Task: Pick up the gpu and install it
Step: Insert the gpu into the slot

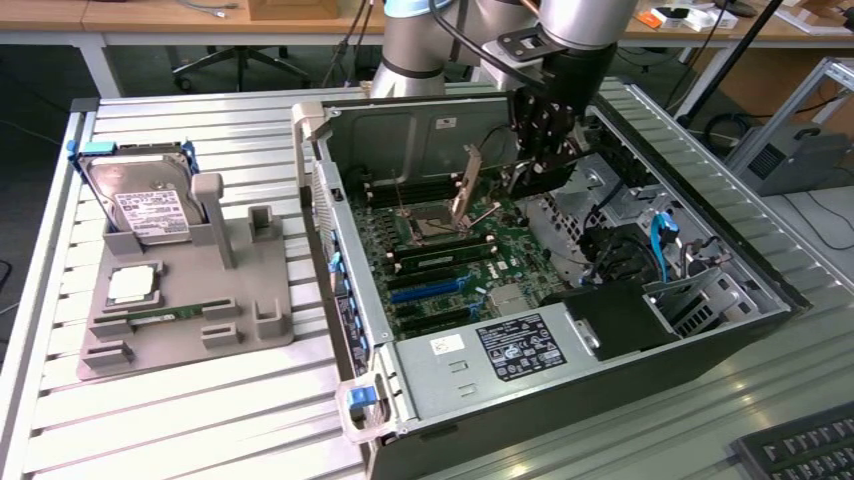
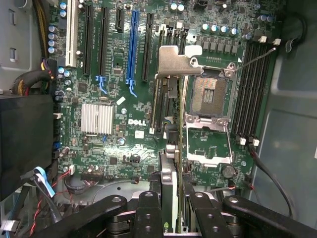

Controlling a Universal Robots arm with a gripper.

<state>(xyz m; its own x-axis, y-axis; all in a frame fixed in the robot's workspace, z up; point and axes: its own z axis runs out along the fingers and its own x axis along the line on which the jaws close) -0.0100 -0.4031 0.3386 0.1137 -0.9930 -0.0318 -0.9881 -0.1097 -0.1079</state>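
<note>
My gripper [image 1: 545,160] hangs inside the open computer case [image 1: 747,320], above the motherboard [image 1: 441,250], and is shut on the gpu [image 1: 538,178], a dark flat card held on edge. In the wrist view the gpu [image 2: 169,168] runs edge-on away from my gripper [image 2: 172,210], with a black finger [image 2: 148,210] on either side and its metal bracket [image 2: 176,59] at the far end. The card floats over the board between the long expansion slots, among them a blue one [image 2: 132,44], and the open CPU socket [image 2: 210,94]. It touches no slot.
A grey fixture [image 1: 247,300] on the slatted table at the exterior view's left carries a hard drive [image 1: 147,205], a CPU [image 1: 131,285] and a RAM stick [image 1: 154,318]. Inside the case are the power supply [image 1: 494,355], drive bays and blue cables [image 1: 663,245]. A keyboard [image 1: 801,450] lies at the lower right.
</note>
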